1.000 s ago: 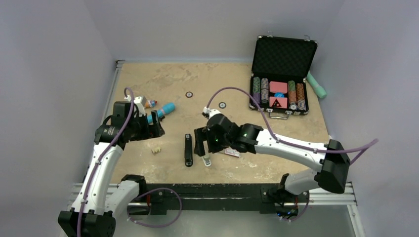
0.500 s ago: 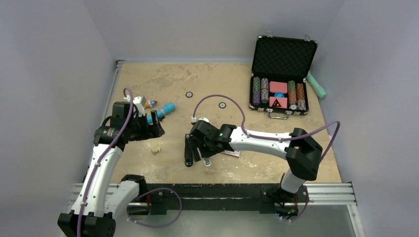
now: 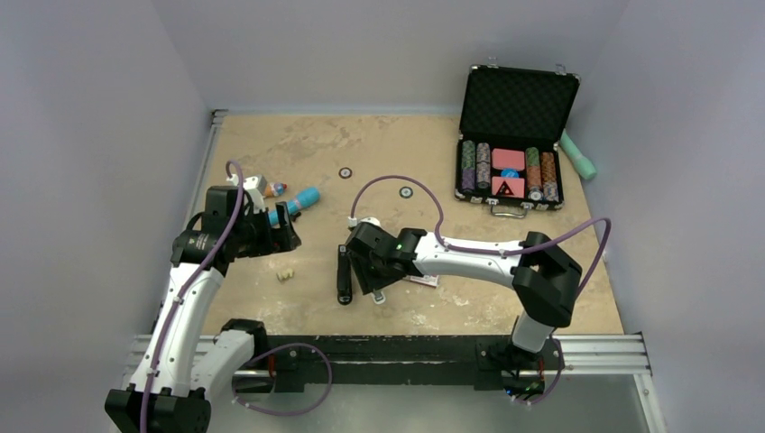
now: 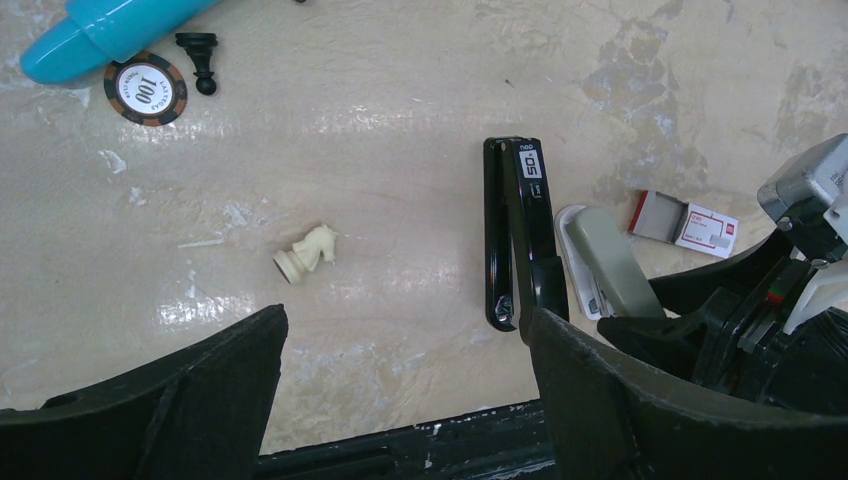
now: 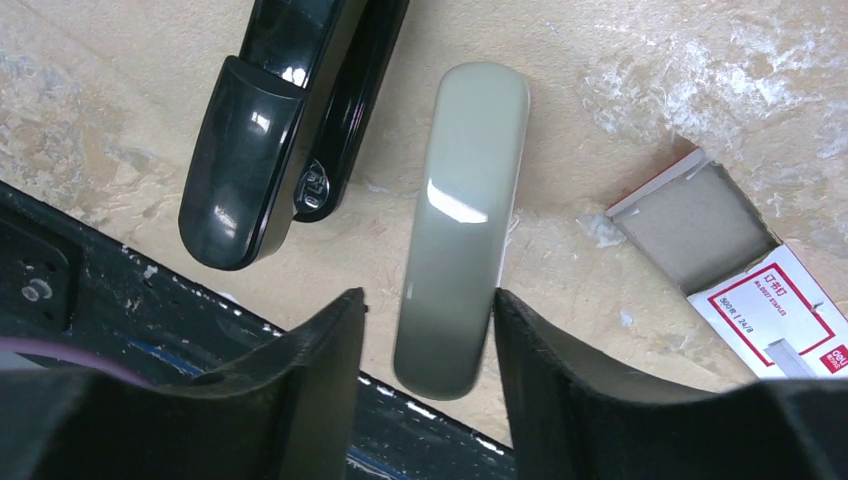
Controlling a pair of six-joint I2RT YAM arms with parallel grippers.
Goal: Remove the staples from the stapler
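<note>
A grey stapler [image 5: 460, 220] lies shut on the table near the front edge, beside a black stapler [image 5: 280, 130]. My right gripper [image 5: 428, 305] is low over the grey stapler, jaws straddling its near end. The right finger is against its side and a gap remains on the left. From above, the right gripper [image 3: 372, 275] covers most of the grey stapler [image 3: 378, 295], and the black stapler [image 3: 344, 275] lies just to its left. No staples show. My left gripper [image 4: 405, 330] hangs wide open over bare table, left of the black stapler [image 4: 520, 240].
An open red-and-white staple box [image 5: 740, 260] lies right of the grey stapler. A cream piece [image 4: 308, 253], a poker chip [image 4: 145, 88] and a teal cylinder [image 3: 298, 200] lie to the left. An open chip case [image 3: 514, 135] stands back right. The black front rail [image 5: 100, 300] is close.
My right gripper has moved down over the grey stapler, and its jaws have narrowed around it. The left arm has not moved.
</note>
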